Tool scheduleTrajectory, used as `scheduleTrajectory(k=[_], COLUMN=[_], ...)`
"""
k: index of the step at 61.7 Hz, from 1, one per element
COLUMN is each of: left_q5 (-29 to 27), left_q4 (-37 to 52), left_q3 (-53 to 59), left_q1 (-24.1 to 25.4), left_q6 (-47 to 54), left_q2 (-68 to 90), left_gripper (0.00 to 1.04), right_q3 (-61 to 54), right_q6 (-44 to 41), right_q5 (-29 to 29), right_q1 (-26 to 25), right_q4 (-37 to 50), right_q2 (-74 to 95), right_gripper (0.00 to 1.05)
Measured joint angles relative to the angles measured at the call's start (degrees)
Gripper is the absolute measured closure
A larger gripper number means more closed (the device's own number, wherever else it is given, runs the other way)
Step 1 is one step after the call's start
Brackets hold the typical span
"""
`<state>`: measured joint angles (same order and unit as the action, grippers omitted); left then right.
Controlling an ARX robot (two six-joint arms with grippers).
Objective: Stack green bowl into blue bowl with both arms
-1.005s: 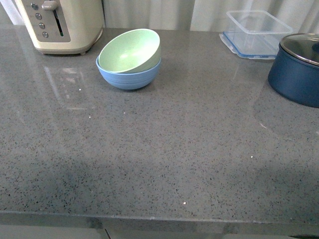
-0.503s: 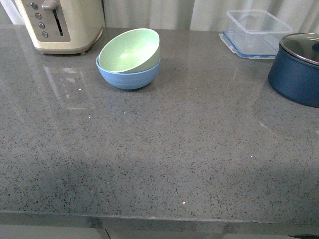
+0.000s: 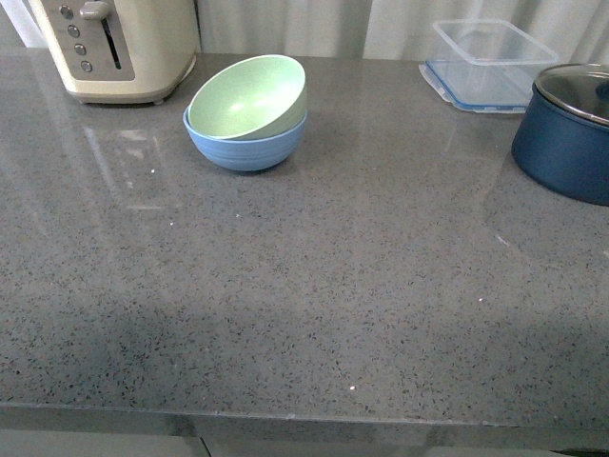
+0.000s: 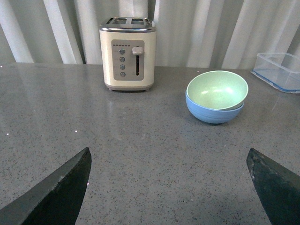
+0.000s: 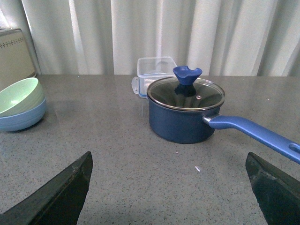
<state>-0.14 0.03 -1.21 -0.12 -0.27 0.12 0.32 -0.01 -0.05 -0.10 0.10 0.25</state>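
Note:
The green bowl (image 3: 249, 96) sits tilted inside the blue bowl (image 3: 245, 148) at the back left of the grey counter. Both also show in the left wrist view, green bowl (image 4: 216, 89) in blue bowl (image 4: 213, 112), and at the edge of the right wrist view, green bowl (image 5: 18, 96) in blue bowl (image 5: 23, 118). Neither arm shows in the front view. My left gripper (image 4: 168, 185) is open and empty, well short of the bowls. My right gripper (image 5: 168, 187) is open and empty, facing the navy pot.
A cream toaster (image 3: 119, 43) stands beside the bowls at the back left. A clear blue-rimmed container (image 3: 487, 62) and a dark navy pot with glass lid (image 3: 569, 129) stand at the back right; the pot's long blue handle (image 5: 255, 132) sticks out sideways. Curtains hang behind the counter.

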Motion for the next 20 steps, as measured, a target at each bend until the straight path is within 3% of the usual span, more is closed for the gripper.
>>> scheduleTrajectory(k=[20], left_q5=[0.0], left_q4=[0.0], left_q3=[0.0], left_q1=[0.0], left_q6=[-0.02], left_q2=[0.0], left_gripper=[0.07], right_q3=[0.0], right_q6=[0.02], right_q5=[0.0], right_q1=[0.0], right_q4=[0.0], right_q2=[0.0], right_gripper=[0.1])
